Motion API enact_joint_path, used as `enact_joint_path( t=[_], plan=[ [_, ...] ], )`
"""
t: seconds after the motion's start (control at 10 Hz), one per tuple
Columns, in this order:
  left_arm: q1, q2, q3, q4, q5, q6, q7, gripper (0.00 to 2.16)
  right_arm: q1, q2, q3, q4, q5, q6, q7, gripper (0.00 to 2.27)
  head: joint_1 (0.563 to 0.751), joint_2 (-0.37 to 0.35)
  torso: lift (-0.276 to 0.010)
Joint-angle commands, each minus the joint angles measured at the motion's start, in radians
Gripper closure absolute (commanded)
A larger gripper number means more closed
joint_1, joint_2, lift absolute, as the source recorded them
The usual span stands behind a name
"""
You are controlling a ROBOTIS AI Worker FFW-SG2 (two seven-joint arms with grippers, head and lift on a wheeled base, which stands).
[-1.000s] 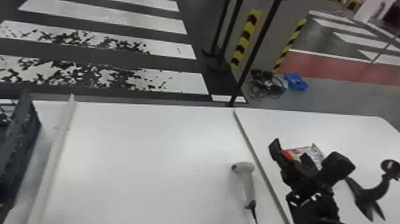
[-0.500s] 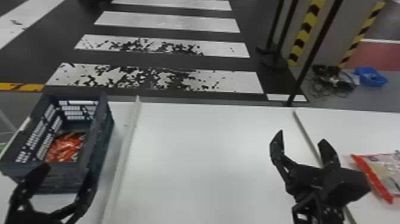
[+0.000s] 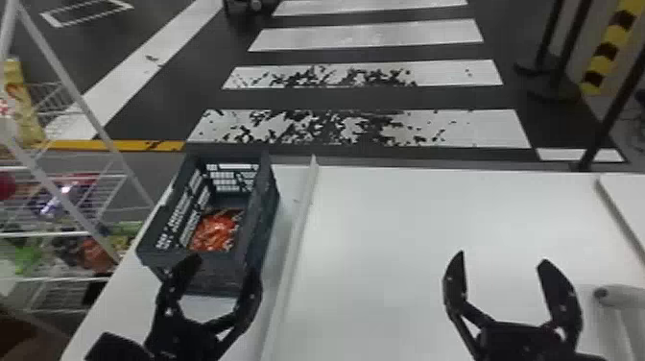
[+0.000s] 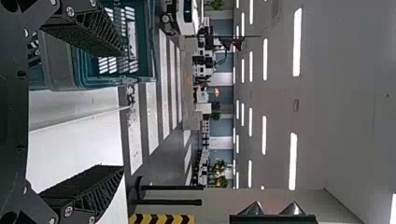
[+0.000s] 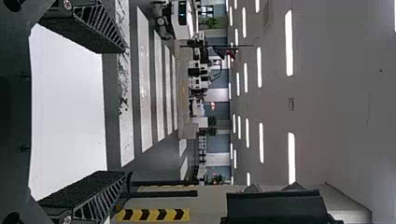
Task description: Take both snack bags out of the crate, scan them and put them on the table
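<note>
We log a red snack bag (image 3: 215,232) in the crate (image 3: 260,211), left, print unreadable; our left gripper (image 3: 224,265) and right gripper (image 3: 503,259): fingers apart.

Dark grey crate (image 3: 209,271), red-orange snack bag (image 3: 214,232), yellow-and-black striped post (image 3: 605,48), white table (image 3: 432,230)

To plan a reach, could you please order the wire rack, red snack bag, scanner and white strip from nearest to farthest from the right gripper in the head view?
1. Scanner, right of the right gripper.
2. White strip, on the gripper's left.
3. Red snack bag, inside the crate, farther left.
4. Wire rack, farthest left, past the crate.
</note>
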Motion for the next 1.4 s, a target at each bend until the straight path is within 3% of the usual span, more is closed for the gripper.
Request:
enact_joint_path(
  t=[0.0,0.4,0.5,0.7,0.9,1.1,1.3],
  plan=[
    [-0.001,0.0,-0.001,0.02,0.005,-0.045,0.0,0.14,0.0,0.001,0.023,0.042,0.013,-0.008,-0.019,0.06,0.695,0.221,-0.092],
    [-0.006,0.002,-0.001,0.032,0.016,-0.066,0.0,0.15,0.0,0.001,0.016,0.082,0.032,-0.011,-0.051,0.06,0.695,0.247,-0.092],
    [-0.003,0.002,-0.001,0.018,0.022,-0.063,-0.021,0.15,0.0,0.001,0.016,0.091,0.032,-0.011,-0.051,0.06,0.695,0.246,-0.092],
    [0.036,0.003,0.022,-0.101,0.042,-0.051,-0.023,0.15,-0.003,0.001,0.013,0.105,0.024,-0.011,-0.051,0.06,0.695,0.236,-0.092],
    [0.048,0.006,0.073,-0.218,0.057,0.05,-0.021,0.14,-0.003,0.001,0.013,0.117,0.015,-0.011,-0.051,0.06,0.695,0.23,-0.092],
    [0.026,0.014,0.157,-0.298,0.137,0.216,-0.02,0.14,-0.003,0.001,0.016,0.117,0.015,-0.011,-0.051,0.07,0.695,0.237,-0.092],
    [-0.012,0.023,0.266,-0.336,0.258,0.305,-0.008,0.13,-0.002,0.001,0.022,0.12,0.015,-0.011,-0.048,0.07,0.695,0.273,-0.092]
  ],
)
